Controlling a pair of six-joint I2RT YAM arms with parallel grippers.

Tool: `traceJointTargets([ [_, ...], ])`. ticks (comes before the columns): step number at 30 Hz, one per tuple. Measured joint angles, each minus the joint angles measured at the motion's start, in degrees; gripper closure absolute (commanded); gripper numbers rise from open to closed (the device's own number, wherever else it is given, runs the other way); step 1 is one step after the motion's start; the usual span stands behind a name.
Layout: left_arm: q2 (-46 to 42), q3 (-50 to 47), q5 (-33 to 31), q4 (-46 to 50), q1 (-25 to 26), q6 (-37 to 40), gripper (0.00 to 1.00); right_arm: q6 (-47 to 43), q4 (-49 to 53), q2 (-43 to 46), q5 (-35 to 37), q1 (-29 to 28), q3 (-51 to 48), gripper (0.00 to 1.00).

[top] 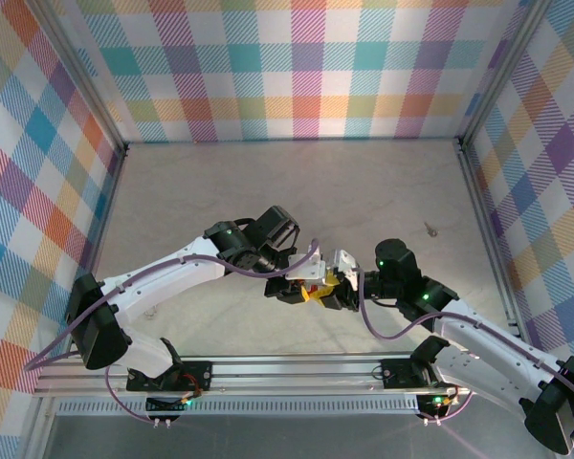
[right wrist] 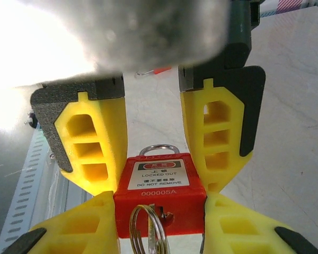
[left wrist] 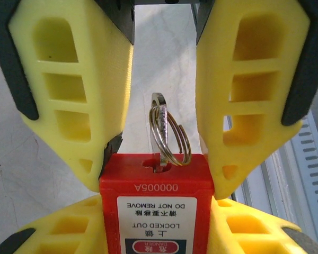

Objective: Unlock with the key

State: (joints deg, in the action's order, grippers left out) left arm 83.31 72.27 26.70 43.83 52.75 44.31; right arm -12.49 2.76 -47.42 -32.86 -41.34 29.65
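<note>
A: Logging hazards, left to right. Clamped by left gripper [left wrist: 156, 180]: lock [left wrist: 155, 209], keyed end, apparently raised over table [top: 268, 191], front centre.
B: Noted. Seated in keyhole [left wrist: 151, 163]: key [left wrist: 158, 132], ring [left wrist: 175, 137] dangling. Liable to snag on a fingertip [left wrist: 90, 164]; liable to twist whole lock, not cylinder, given any slack in grip.
A: Pressed to lock sides near shackle [right wrist: 159, 150]: right gripper [right wrist: 160, 186], seemingly closed on it too. Leaves nothing free for turning key; risks tilting or dropping lock on careless release.
B: Hard to make out: key blade, buried; shackle, mostly behind lock, so latched or sprung, cannot tell; contact details, too small from above.
</note>
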Motion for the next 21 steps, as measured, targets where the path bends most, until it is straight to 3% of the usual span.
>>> traceJointTargets([
  [2,0.00,-0.02,-0.26,-0.07,0.00,-0.20,0.54,0.00,-0.02,0.00,0.11,0.00,0.00,0.76],
  [10,-1.38,-2.95,-1.62,-5.27,-0.02,-1.97,0.35,0.24,-0.11,0.00,0.76,-0.28,0.00,0.79],
  [21,-6.86,-9.64,-2.80,-10.67,-1.97,-5.68,0.32,0.15,1.92,0.00,2.45,-0.37,0.00,0.82],
])
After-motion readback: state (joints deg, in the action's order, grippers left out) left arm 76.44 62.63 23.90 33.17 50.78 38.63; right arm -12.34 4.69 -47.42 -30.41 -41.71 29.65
